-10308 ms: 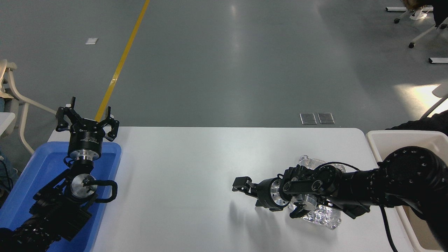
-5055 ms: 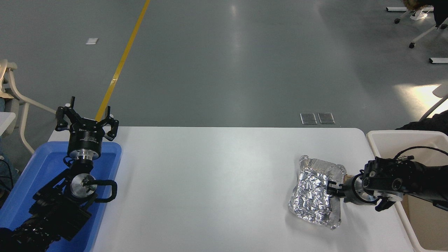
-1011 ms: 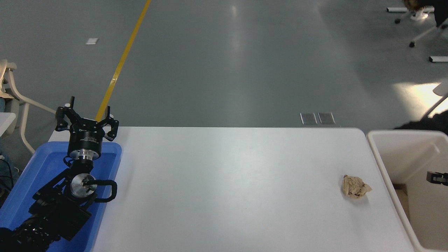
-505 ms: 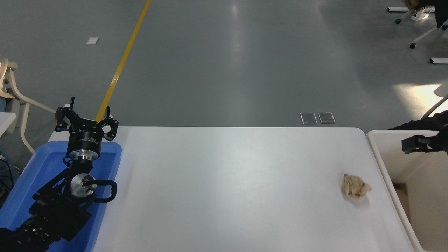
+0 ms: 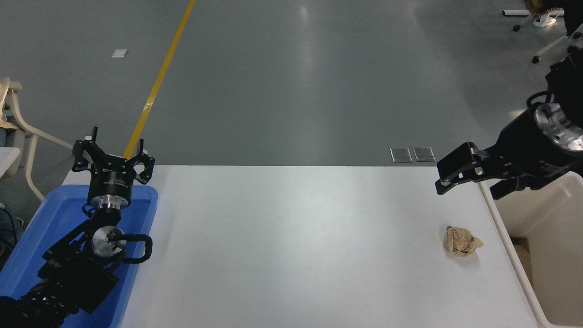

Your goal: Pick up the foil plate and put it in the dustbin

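The foil plate does not show anywhere in the head view. The cream dustbin (image 5: 553, 237) stands off the table's right edge, and its far end is covered by my right arm. My right gripper (image 5: 448, 176) is raised above the table's far right corner, next to the dustbin, pointing down, with nothing visible in it. My left gripper (image 5: 111, 155) is parked, open and empty, over the blue tray at the lower left.
A small crumpled tan paper ball (image 5: 462, 241) lies on the white table (image 5: 291, 237) near its right edge, below my right gripper. A shallow blue tray (image 5: 41, 237) sits at the table's left edge. Chairs stand on the floor beyond.
The foil plate, held at the table's right side earlier, is gone from view, uncovering the paper ball. In the last second my right gripper rose out of the dustbin and moved left.
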Tool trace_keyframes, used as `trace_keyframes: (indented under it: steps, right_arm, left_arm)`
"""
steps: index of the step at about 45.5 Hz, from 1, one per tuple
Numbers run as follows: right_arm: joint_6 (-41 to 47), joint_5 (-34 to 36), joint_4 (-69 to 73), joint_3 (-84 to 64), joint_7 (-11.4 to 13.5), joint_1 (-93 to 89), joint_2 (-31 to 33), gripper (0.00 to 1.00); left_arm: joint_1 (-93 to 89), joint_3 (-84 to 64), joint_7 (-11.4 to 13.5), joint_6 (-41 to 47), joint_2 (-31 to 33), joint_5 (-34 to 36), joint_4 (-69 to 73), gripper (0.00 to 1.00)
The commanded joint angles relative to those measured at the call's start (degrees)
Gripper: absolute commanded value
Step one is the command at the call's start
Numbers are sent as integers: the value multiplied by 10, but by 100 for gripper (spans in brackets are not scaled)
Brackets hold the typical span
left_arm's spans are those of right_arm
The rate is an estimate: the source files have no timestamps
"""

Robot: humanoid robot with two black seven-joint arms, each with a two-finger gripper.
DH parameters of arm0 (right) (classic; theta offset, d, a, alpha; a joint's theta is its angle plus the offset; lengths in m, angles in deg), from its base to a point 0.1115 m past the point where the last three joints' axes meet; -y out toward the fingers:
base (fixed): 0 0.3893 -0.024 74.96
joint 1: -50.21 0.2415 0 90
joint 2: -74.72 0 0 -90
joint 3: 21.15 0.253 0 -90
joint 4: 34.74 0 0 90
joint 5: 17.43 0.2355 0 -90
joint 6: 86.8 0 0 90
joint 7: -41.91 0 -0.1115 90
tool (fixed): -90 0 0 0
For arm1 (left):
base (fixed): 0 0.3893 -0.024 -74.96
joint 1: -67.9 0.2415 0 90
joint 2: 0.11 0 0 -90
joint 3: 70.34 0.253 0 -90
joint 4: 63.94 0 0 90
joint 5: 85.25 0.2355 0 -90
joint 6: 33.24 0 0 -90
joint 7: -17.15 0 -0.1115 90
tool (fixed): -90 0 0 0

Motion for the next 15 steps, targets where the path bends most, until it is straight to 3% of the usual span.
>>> trace_keyframes:
  steps: [1, 15]
  right_arm:
    - [17, 30, 22, 2, -1, 43, -28, 100]
    - [19, 34, 22, 4, -5, 42, -27, 100]
  left_arm:
    - [0, 0, 0, 1, 0, 0, 0, 99]
    - [0, 0, 0, 1, 0, 0, 1, 99]
